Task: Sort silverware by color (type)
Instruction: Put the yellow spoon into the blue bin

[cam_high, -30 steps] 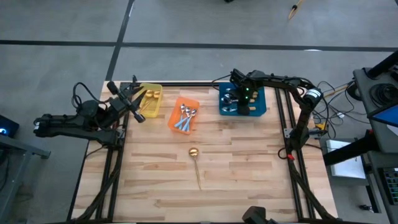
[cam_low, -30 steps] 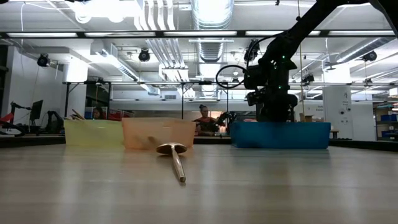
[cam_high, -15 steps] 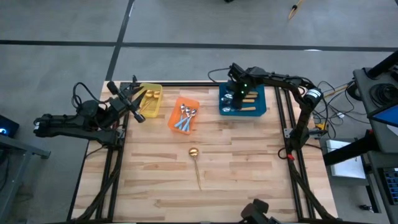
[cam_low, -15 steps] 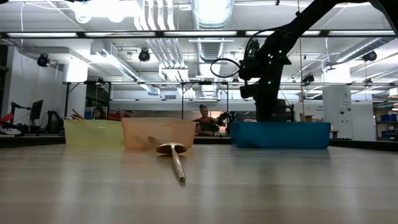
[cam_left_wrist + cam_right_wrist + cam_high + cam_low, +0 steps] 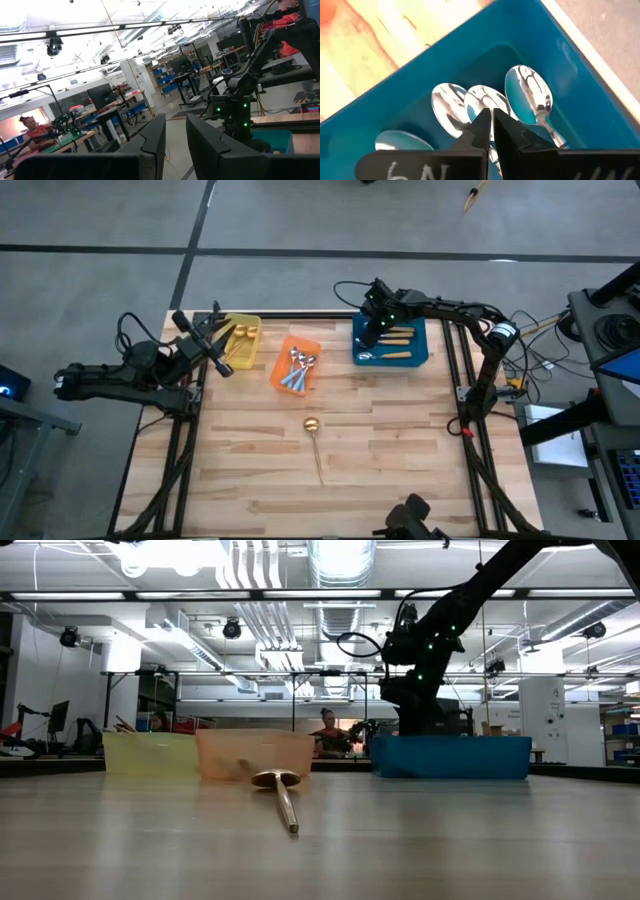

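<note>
One gold spoon [image 5: 314, 438] lies on the bare wood, bowl toward the far edge; the low view shows this gold spoon [image 5: 283, 795] in front of the bins. Spoons with light-blue handles [image 5: 298, 368] lie in the orange bin [image 5: 283, 376]. Spoons with orange handles [image 5: 400, 335] lie in the blue bin [image 5: 421, 348]. My right gripper [image 5: 491, 116] is shut and points down over the silver spoon bowls [image 5: 527, 97] at that bin's left end, holding nothing. My left gripper [image 5: 175, 131] hangs open by the yellow bin [image 5: 243, 342], nothing between its fingers.
The three bins stand in a row along the table's far edge: yellow [image 5: 150, 753], orange [image 5: 255, 755], blue [image 5: 450, 757]. The near half of the wooden table [image 5: 400, 460] holds only the gold spoon. Black frame rails run along both sides.
My right gripper has moved toward the left end of the blue bin, risen a little and rolled about its own axis. The orange-handled spoons that it covered now show in the bin. The left arm and the gold spoon have kept still.
</note>
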